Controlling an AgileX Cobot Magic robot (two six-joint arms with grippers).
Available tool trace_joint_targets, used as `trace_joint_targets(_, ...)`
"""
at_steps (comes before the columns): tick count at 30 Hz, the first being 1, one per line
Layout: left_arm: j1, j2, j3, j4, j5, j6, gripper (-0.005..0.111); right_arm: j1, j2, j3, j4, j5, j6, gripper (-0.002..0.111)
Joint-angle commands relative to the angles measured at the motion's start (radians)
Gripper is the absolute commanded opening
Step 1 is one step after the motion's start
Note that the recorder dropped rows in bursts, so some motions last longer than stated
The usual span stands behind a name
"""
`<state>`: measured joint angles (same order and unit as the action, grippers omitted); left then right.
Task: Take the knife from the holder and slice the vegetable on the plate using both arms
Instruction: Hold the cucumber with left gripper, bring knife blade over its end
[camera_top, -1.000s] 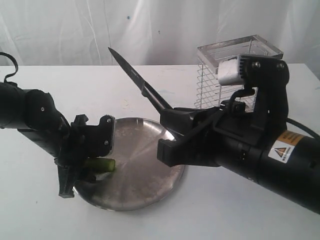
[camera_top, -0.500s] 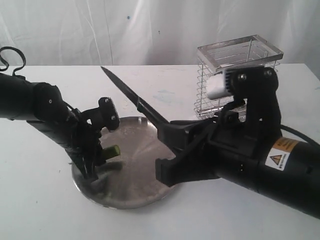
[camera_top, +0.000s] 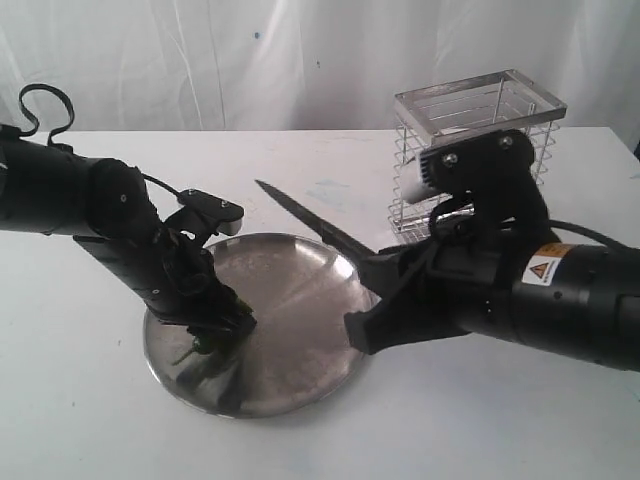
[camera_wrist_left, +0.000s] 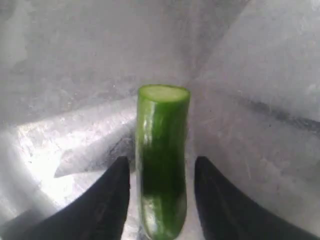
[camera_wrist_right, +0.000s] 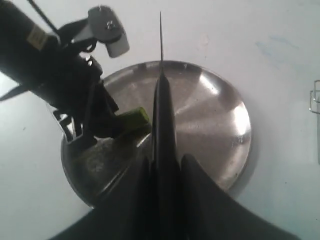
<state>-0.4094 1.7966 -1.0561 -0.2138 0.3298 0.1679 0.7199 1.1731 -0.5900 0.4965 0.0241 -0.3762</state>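
Note:
The green vegetable lies on the steel plate, cut end pointing away from the camera. My left gripper straddles it, open, with a thin gap on each side. In the exterior view the left gripper points down onto the plate and hides most of the vegetable. My right gripper is shut on the black knife, whose blade runs edge-on over the plate just beside the vegetable. The knife slants up and left from the right gripper. The wire holder stands behind.
The white table runs out to a white curtain at the back. The bulky right arm fills the right front. The left arm reaches in from the left, with a cable loop above it.
The left arm has risen and turned its gripper down over the vegetable, jaws opening around it. The right arm has lowered the knife, so the blade now lies flatter and closer to the plate.

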Motion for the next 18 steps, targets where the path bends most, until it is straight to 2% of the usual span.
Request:
trace_joint_targets(1,-0.006,-0.026,-0.005,-0.01,0.048,-0.019,0.059,-0.005,0.062,-0.02,-0.011,0.033,-0.078,0.0)
trace_joint_targets(9,0.014,-0.15,-0.005,0.044,0.115,-0.019,0.059,-0.005,0.147,-0.03,-0.056,0.027,-0.071,0.0)
trace_joint_targets(18,0.028,-0.219,-0.005,0.049,0.065,-0.054,0.059,0.019,0.18,-0.03,-0.044,0.029,-0.065,0.0)
